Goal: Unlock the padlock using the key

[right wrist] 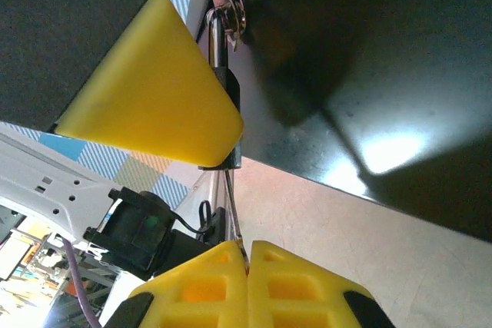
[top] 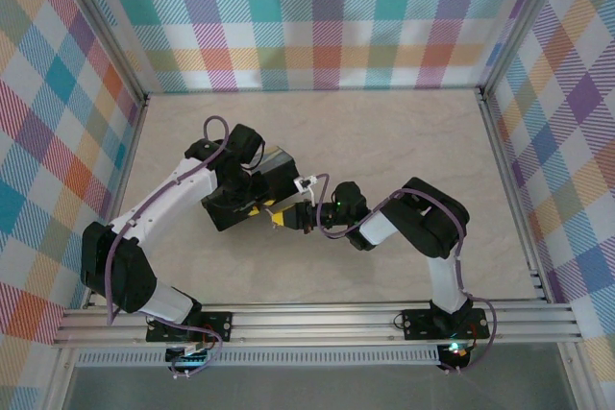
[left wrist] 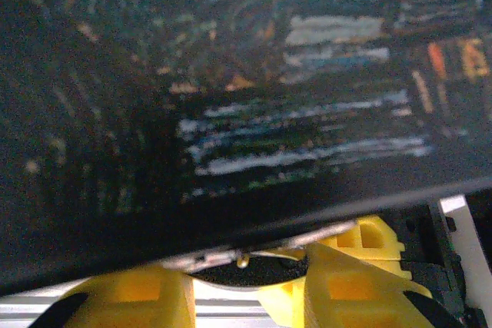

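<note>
The right hand (right wrist: 247, 250) is closed on the thin key (right wrist: 233, 209), its tip at the bottom of the padlock (right wrist: 228, 109), which hangs from the hasp of the black box (right wrist: 346, 51). The left hand (left wrist: 246, 273) lies against that box, fingers apart; whether it grips cannot be told.

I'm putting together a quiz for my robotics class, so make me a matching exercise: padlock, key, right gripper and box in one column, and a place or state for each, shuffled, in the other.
Things:
1. padlock
2. key
3. right gripper
4. box

Places or states:
A. closed on the key
B. dark side with a bright glare spot
C. hanging from the silver hasp
D. pinched between yellow fingertips, reaching up to the padlock's underside

Pairs: 1-C, 2-D, 3-A, 4-B
</note>
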You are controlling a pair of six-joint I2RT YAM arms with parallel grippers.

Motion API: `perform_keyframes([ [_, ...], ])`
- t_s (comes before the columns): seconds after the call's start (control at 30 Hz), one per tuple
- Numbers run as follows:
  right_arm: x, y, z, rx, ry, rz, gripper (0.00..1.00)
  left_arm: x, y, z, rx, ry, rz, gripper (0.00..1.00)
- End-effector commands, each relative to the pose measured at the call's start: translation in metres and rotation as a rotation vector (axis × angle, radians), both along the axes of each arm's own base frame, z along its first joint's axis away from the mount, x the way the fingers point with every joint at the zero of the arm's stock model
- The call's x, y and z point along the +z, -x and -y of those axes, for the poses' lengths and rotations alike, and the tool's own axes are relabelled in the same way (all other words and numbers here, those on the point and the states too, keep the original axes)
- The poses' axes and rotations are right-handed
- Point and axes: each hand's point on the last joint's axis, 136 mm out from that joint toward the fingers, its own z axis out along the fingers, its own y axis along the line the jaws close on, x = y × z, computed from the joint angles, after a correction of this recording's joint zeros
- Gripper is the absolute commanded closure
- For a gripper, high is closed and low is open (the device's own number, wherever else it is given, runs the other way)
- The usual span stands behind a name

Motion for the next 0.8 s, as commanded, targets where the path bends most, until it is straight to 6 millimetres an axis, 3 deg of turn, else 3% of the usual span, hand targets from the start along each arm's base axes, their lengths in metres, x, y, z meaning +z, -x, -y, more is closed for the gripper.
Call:
perform_keyframes([
  [0.0, 0.013, -0.012, -0.004, -0.017, -0.048, 0.026, 1.00, 0.015, 0.003, 0.003, 0.008, 0.058, 0.032, 1.00],
  [0.3, 0.028, -0.015, -0.008, -0.013, -0.077, -0.028, 1.00, 0.012, 0.004, 0.004, 0.015, 0.068, 0.021, 1.00],
  [0.53, 0.039, -0.018, -0.011, 0.003, -0.095, -0.198, 1.00, 0.015, 0.002, 0.006, 0.005, 0.074, 0.026, 1.00],
  [0.77, 0.050, -0.023, -0.014, 0.000, -0.117, -0.204, 1.00, 0.018, 0.000, 0.009, -0.008, 0.087, 0.030, 1.00],
])
